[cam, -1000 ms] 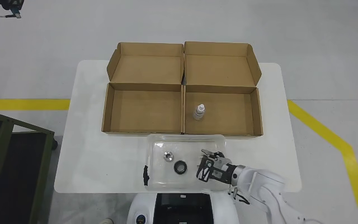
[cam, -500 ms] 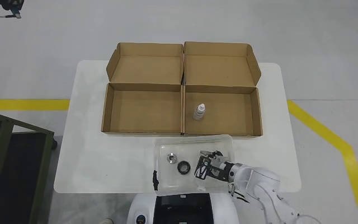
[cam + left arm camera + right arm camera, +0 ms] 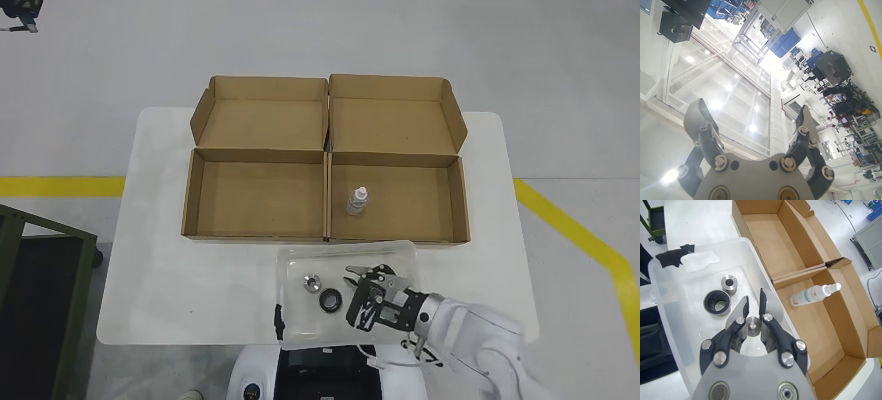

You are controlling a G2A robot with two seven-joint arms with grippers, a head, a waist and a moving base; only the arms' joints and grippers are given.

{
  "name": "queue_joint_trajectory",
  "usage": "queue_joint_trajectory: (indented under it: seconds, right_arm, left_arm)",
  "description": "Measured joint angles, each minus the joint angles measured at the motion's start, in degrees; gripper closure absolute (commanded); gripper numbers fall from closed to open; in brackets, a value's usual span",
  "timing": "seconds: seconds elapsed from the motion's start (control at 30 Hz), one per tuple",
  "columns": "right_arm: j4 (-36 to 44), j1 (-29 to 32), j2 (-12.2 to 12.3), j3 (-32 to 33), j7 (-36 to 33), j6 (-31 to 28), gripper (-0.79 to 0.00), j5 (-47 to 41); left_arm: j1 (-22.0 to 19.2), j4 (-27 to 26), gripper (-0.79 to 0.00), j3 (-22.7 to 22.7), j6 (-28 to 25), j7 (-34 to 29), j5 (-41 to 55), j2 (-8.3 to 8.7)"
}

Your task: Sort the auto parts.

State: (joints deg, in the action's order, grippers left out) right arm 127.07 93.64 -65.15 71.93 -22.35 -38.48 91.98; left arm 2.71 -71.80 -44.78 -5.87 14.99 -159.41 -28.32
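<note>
A clear plastic bin (image 3: 400, 249) sits at the table's near edge. In it lie a silver cylinder (image 3: 729, 284) with a dark centre and a black ring-shaped bearing (image 3: 717, 302); from above they are the cylinder (image 3: 311, 281) and the ring (image 3: 328, 298). My right gripper (image 3: 754, 304) hovers over the bin's right half (image 3: 365, 285), its fingers drawn close around a small silver round part (image 3: 752, 328) held low between them. A white spray bottle (image 3: 814, 294) lies in the right cardboard box (image 3: 440, 200). My left gripper (image 3: 752, 106) is open and points up at the ceiling.
Two open cardboard boxes stand side by side behind the bin; the left box (image 3: 255, 195) holds nothing. Black tape (image 3: 674, 255) and a white paper scrap (image 3: 699, 260) stick to the bin's rim. A green cart (image 3: 40, 300) stands left of the table.
The bin slid a little to the right. My right gripper shifted left inside the bin and now looks higher above it, with the small silver part between its fingers.
</note>
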Motion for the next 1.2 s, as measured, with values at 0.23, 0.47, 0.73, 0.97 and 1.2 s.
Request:
queue_joint_trajectory:
  seconds: [0.23,0.47,0.73,0.97,1.2]
  right_arm:
    - [0.51,1.65,-0.09,1.80,3.19,4.22,0.000,-8.50]
    - [-2.75,1.64,-0.41,2.12,6.62,8.15,0.000,-18.23]
    - [-3.61,0.79,-0.87,3.33,9.06,13.60,0.000,-31.10]
    - [-4.73,0.32,-1.58,4.37,11.26,20.91,0.000,-46.91]
    - [-4.70,0.12,-2.04,6.18,12.43,25.56,0.000,-60.44]
  left_arm:
    - [0.00,0.00,-0.785,0.00,0.00,0.00,0.00,0.00]
    - [0.00,0.00,-0.785,0.00,0.00,0.00,0.00,0.00]
    - [0.00,0.00,-0.785,0.00,0.00,0.00,0.00,0.00]
    - [0.00,0.00,-0.785,0.00,0.00,0.00,0.00,0.00]
    - [0.00,0.00,-0.785,0.00,0.00,0.00,0.00,0.00]
